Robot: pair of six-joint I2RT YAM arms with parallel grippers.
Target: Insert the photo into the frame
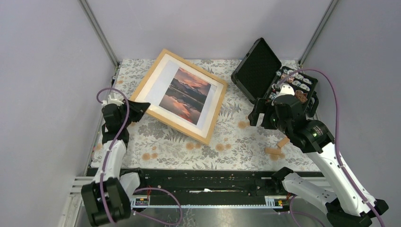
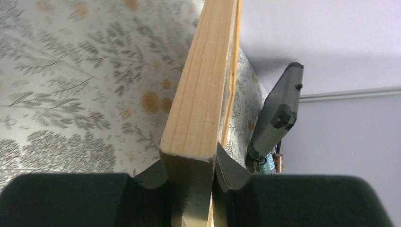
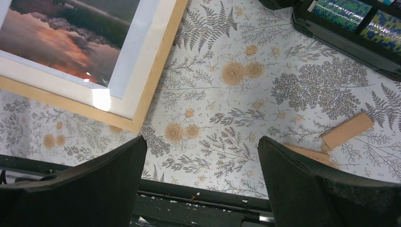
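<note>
The fern-and-flower surface (image 1: 236, 142) fills the middle of the overhead view. The frame (image 1: 177, 125) lies turned at an angle in the upper middle. Its left corner is pinched narrow in the left gripper (image 1: 141, 109) jaws, and the left wrist view only shows the wood edge running up between them, the rest cut off. The black hard case (image 1: 255, 71) stands open at upper right, partly behind the right arm, its contents too small to make out. The photo (image 1: 185, 95) sits inside the frame with a pale mat (image 1: 156, 90) around it. The right gripper (image 3: 202, 146) points down over the surface, jaws wide, holding nothing. Two small wooden blocks (image 1: 278, 146) lie at lower right.
</note>
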